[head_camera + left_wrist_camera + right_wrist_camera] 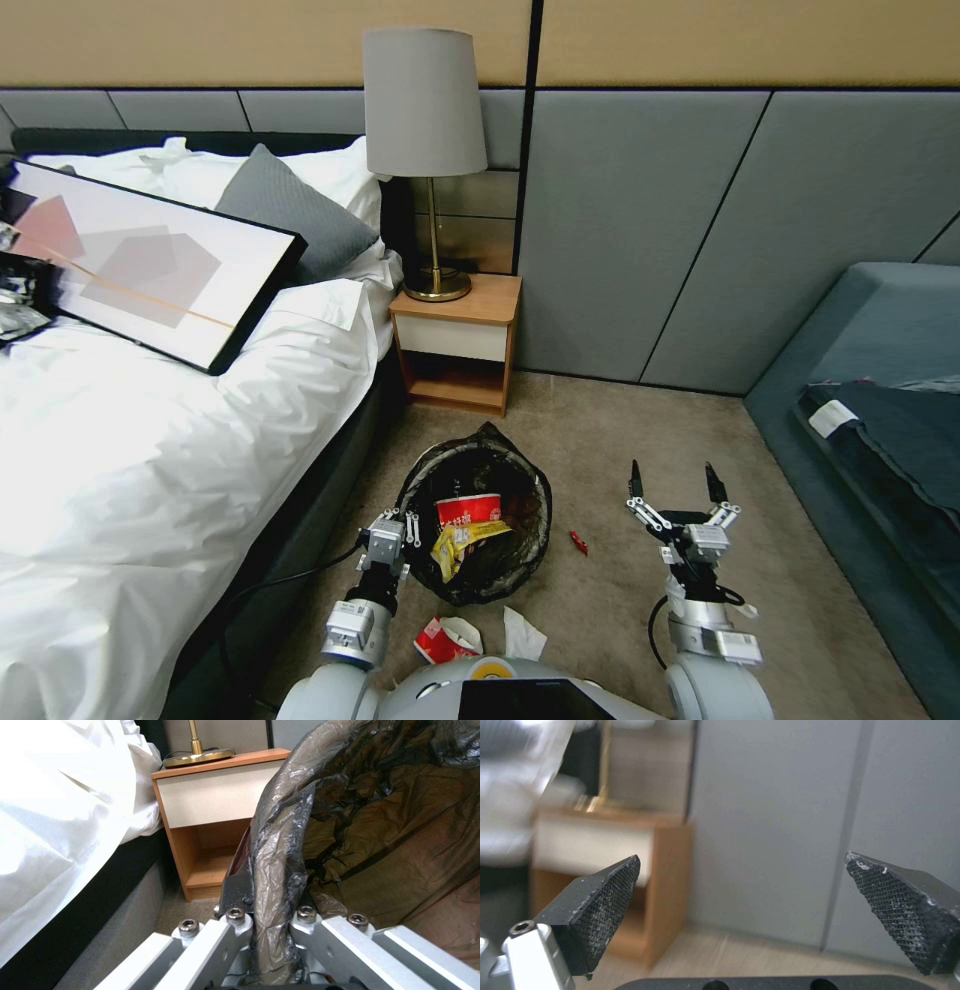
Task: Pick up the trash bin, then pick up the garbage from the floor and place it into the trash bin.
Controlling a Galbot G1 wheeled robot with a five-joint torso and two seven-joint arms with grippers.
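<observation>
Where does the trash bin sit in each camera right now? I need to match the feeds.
Head view: trash bin low centre above the carpet, left gripper clamped on its rim.
Left wrist view: its bag-covered rim runs between the fingers.
Right wrist view: I can't make it out.
Shared landmark: the wooden nightstand.

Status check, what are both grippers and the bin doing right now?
Left gripper shut on trash bin rim. Right gripper open, empty, above the carpet. Red scrap, red-and-white wrapper, white tissue on floor. Nothing in the way.
</observation>
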